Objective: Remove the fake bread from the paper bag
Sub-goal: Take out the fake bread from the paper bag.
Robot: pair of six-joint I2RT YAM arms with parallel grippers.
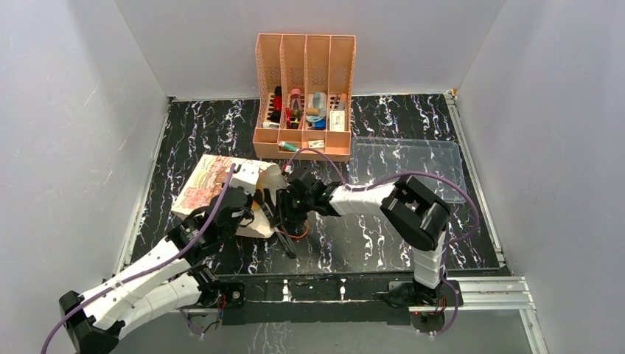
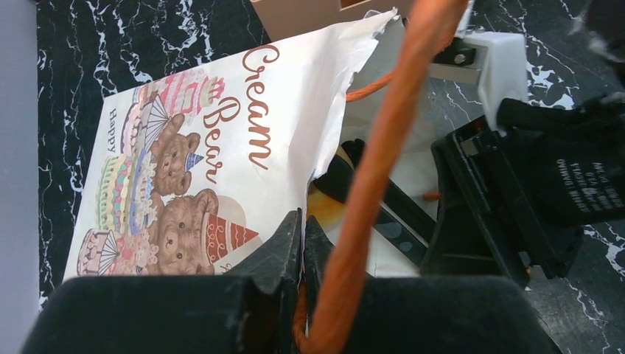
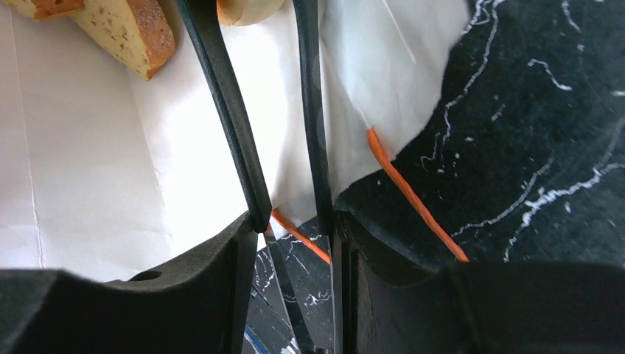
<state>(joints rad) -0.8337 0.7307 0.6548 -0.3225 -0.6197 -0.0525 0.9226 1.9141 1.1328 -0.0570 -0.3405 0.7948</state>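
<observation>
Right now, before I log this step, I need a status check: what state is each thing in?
paper bag: lying on its side, mouth open.
left pincer: shut on the paper bag's rim.
right pincer: holding black tongs that reach into the bag mouth, narrowly parted.
toast slice: inside the bag.

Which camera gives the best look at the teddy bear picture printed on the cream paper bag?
The left wrist view: the bear picture on the cream paper bag fills it, lettering readable. The top view shows the picture small and reddish; the right wrist view shows only the bag's plain white inside.
</observation>
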